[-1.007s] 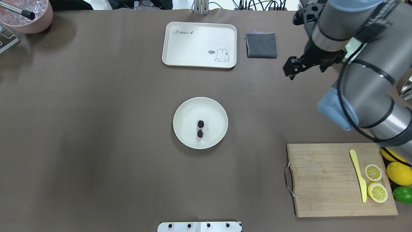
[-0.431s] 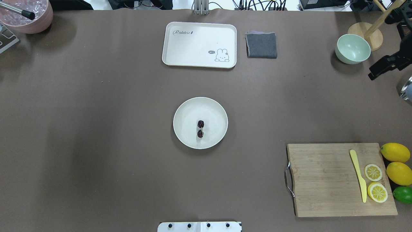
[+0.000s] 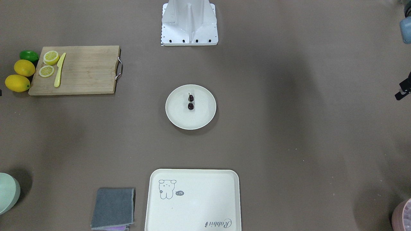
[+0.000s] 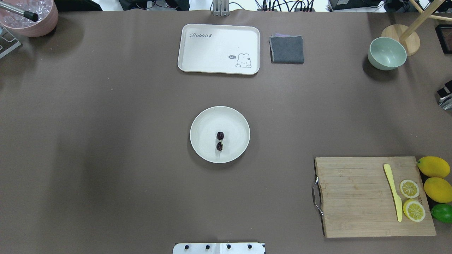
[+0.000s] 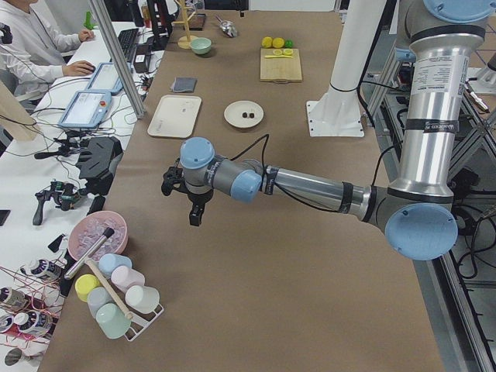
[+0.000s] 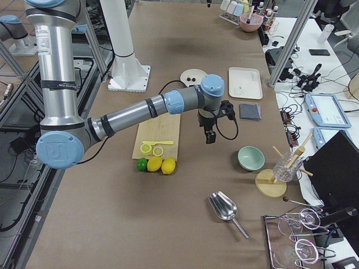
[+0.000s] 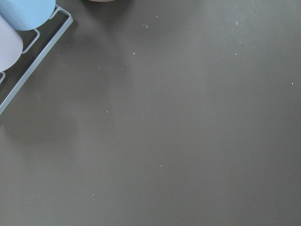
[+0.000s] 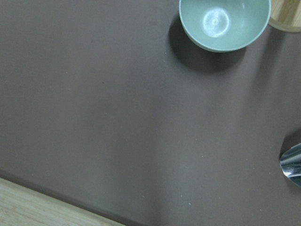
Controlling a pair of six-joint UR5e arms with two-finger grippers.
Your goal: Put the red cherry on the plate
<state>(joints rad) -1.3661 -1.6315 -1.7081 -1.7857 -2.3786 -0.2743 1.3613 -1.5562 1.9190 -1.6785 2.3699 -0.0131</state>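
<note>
The red cherry (image 4: 220,140), a dark pair joined by a stem, lies inside the off-white plate (image 4: 201,123) at the table's middle; the front-facing view also shows the cherry (image 3: 190,103) on the plate (image 3: 179,115). Nothing touches either of them. My right gripper (image 6: 210,137) hangs above the table between the cutting board and the green bowl, only a black tip (image 4: 445,92) showing overhead. My left gripper (image 5: 194,217) hangs over bare table near the pink bowl, far from the plate. I cannot tell whether either gripper is open or shut.
A cream tray (image 4: 219,48) and grey cloth (image 4: 286,49) lie at the back. A green bowl (image 4: 386,53) and wooden stand are back right. The cutting board (image 4: 356,197) holds a yellow knife and lemon slices; lemons (image 4: 433,167) and a lime sit beside it.
My right arm has swung away to the right, almost out of the overhead view, uncovering the green bowl and the lemons. The cherry and plate have not moved.
</note>
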